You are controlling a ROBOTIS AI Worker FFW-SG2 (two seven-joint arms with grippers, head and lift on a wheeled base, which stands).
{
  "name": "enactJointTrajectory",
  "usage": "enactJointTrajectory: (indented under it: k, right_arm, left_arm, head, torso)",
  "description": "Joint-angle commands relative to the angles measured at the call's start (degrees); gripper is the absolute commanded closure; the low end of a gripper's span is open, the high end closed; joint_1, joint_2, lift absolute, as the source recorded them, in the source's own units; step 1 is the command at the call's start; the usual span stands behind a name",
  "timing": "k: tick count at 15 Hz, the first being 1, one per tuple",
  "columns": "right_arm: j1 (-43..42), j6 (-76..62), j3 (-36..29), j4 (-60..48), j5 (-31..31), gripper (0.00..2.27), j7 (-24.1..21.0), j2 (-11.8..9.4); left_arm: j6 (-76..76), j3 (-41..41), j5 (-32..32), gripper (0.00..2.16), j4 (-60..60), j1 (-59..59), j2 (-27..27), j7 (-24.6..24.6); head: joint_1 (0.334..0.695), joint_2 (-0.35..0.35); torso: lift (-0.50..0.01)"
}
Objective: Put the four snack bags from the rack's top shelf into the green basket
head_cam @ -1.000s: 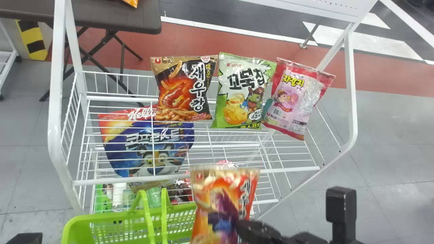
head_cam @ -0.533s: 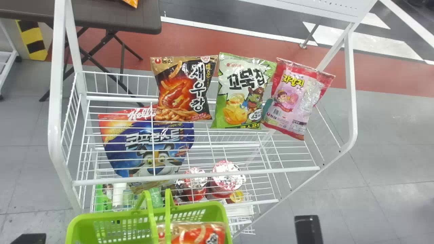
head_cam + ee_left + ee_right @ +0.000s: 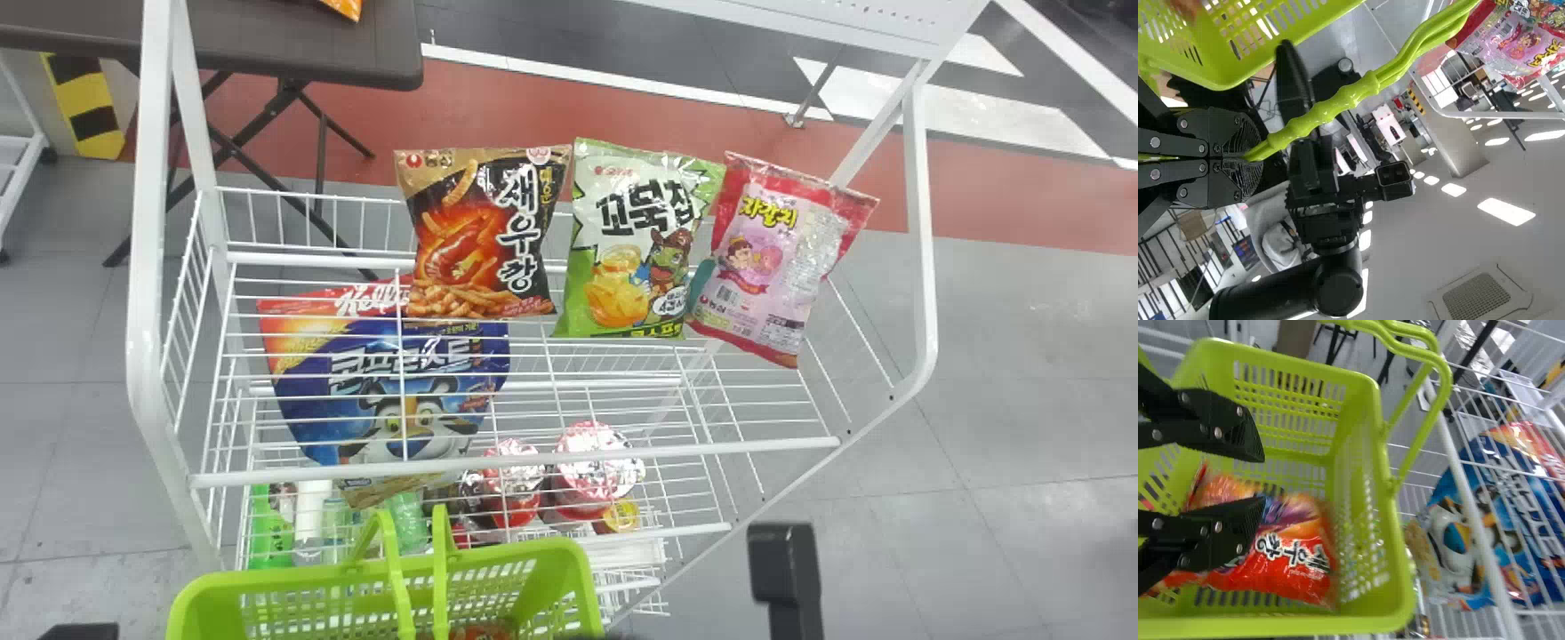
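At the head view's bottom edge, black parts of my left gripper (image 3: pixel 84 632) and right gripper (image 3: pixel 786 578) flank the green basket (image 3: pixel 284 582). An orange snack bag (image 3: pixel 480 632) shows low inside it. In the right wrist view this orange bag (image 3: pixel 1295 550) lies in the basket, with my right gripper (image 3: pixel 1263 479) open above it. My left gripper (image 3: pixel 1248 157) is shut on the basket's handle (image 3: pixel 1338 101) in the left wrist view. On the rack's top shelf (image 3: pixel 533 462) a black-and-gold bag (image 3: pixel 484 236), a green bag (image 3: pixel 636 244) and a pink bag (image 3: pixel 765 262) stand side by side.
A blue cereal bag (image 3: pixel 391 382) stands under the top shelf's wires. Round red-and-white packs (image 3: pixel 591 471) sit lower. White posts (image 3: pixel 149 267) frame the rack at both sides, and a dark table (image 3: pixel 302 44) stands behind it.
The orange bag, held up over the basket a second ago, has gone down into it and is now let go. My right arm has moved leftward and down.
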Motion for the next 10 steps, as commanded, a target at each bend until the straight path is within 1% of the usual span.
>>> enactJointTrajectory:
  k: [1, 2, 3, 6, 8, 10]
  right_arm:
    - [-2.8, -27.9, 2.9, 7.3, 3.4, 0.06, -4.8, 0.0]
    - [-6.5, -36.3, 5.3, 11.6, 6.5, 0.06, -8.0, -0.1]
    - [-10.4, -40.7, 7.3, 15.3, 8.7, 0.06, -10.9, -0.1]
    - [-19.9, -48.3, 12.7, 24.6, 13.3, 0.09, -19.2, 0.0]
    - [-26.1, -53.2, 17.4, 31.6, 18.6, 0.09, -24.7, 0.5]
    - [-30.8, -53.7, 20.1, 36.1, 19.3, 0.09, -27.1, 0.8]
  left_arm:
    - [0.0, -1.0, -0.8, 2.1, 0.1, -0.1, -0.1, 0.0]
    - [0.0, -1.3, -1.1, 2.1, 0.1, -0.2, -0.1, 0.1]
    - [0.0, -1.5, -1.2, 2.1, 0.1, -0.2, -0.1, 0.1]
    - [0.0, -1.5, -1.1, 2.08, 0.1, -0.2, 0.3, 0.0]
    - [0.0, -1.5, -0.8, 2.08, 0.1, -0.2, 0.6, 0.0]
    - [0.0, -1.7, -0.7, 2.08, 0.1, -0.4, 0.9, 0.1]
  head:
    - [0.695, -0.35]
    - [0.695, -0.35]
    - [0.695, -0.35]
    - [0.695, -0.35]
    - [0.695, -0.35]
    - [0.695, -0.35]
  torso:
    - [0.0]
    - [0.0]
    - [0.0]
    - [0.0]
    - [0.0]
    - [0.0]
